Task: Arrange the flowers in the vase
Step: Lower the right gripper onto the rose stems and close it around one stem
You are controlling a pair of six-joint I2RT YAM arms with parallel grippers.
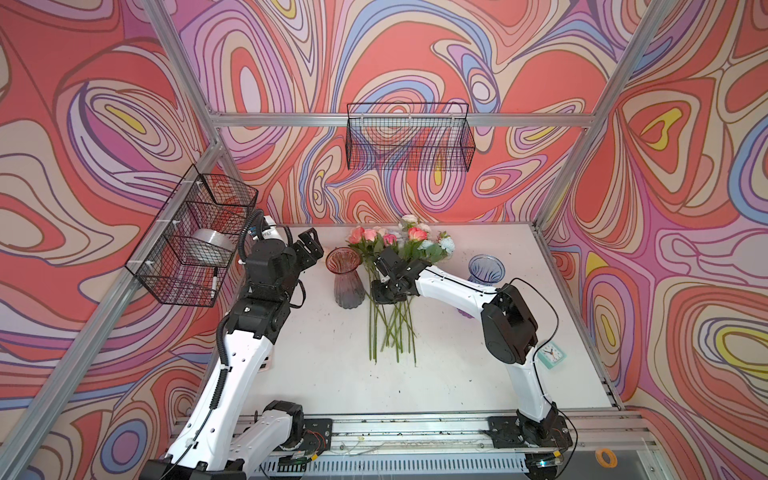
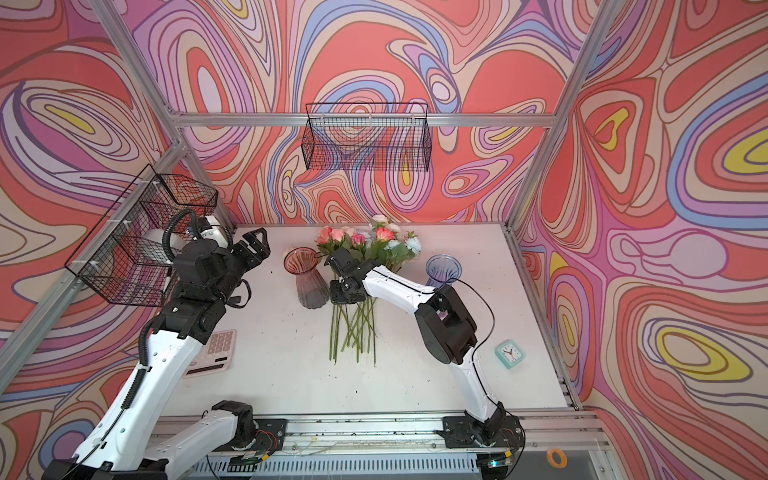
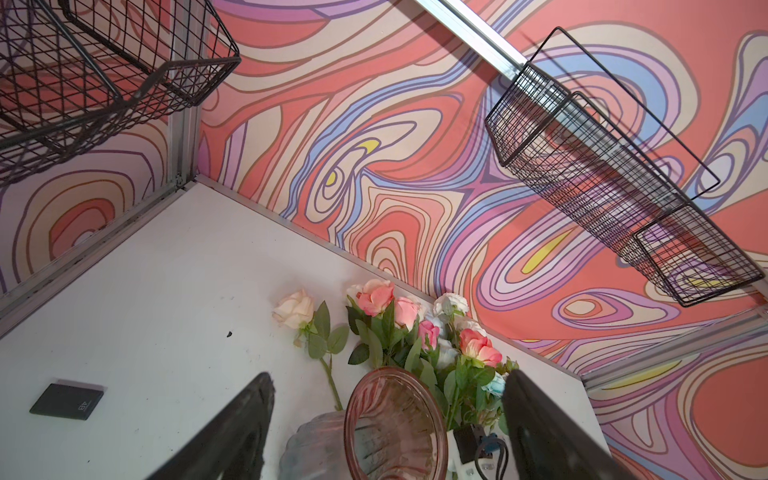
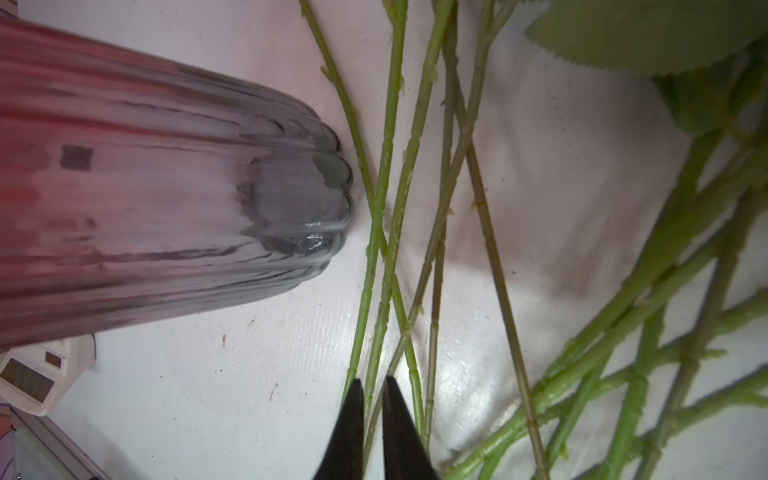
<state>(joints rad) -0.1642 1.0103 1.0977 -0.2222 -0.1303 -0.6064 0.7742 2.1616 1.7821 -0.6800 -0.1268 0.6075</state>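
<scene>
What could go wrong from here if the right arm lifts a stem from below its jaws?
1. The right jaws are shut on nothing, above stems that cross one another in the flowers; lifting one may drag neighbours along.
2. The pink vase stands close beside that pile; a swinging stem or wrist could tip it.
3. The blue vase stands close behind the right arm; pulling back might knock it.

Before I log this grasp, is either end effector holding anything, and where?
Right end effector is shut but empty, over the bare stems; left end effector is open, empty.
</scene>
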